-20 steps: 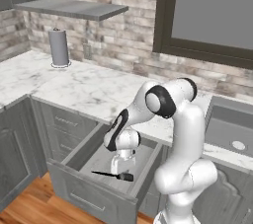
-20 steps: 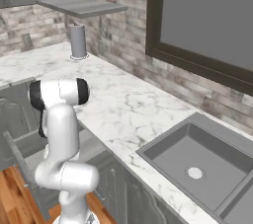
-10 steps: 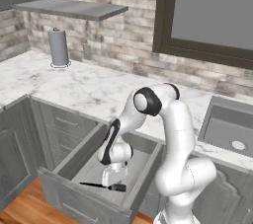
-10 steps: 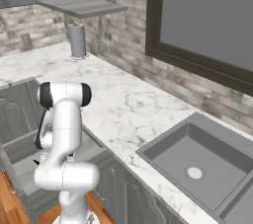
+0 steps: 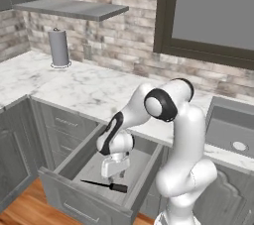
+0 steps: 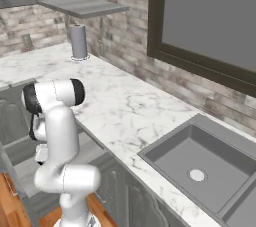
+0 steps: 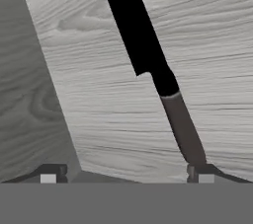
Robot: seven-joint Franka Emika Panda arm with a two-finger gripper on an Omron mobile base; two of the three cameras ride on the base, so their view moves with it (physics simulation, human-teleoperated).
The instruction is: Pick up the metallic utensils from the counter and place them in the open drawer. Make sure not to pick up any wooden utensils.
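My gripper [image 5: 115, 175] hangs inside the open drawer [image 5: 74, 155], just above its pale floor, with the jaws open and nothing between them. A black knife [image 5: 105, 186], one of the metallic utensils, lies flat on the drawer floor right beneath the hand. In the hand view the knife [image 7: 143, 55] runs from the top centre down to the right. Its dark handle ends beside one fingertip [image 7: 200, 173], and the gripper [image 7: 126, 176] is spread wide. The white marble counter [image 5: 89, 90] stretches behind the drawer. The wooden utensils are out of view.
A grey paper-towel roll [image 5: 58, 48] stands at the back left of the counter under a grey shelf [image 5: 69, 8]. A steel sink [image 6: 200, 163] is set into the counter to the right. Grey cabinet fronts [image 5: 15, 149] flank the drawer.
The hand rose a little in the drawer and the jaws opened wide. The black knife was let go and now lies loose on the drawer floor.
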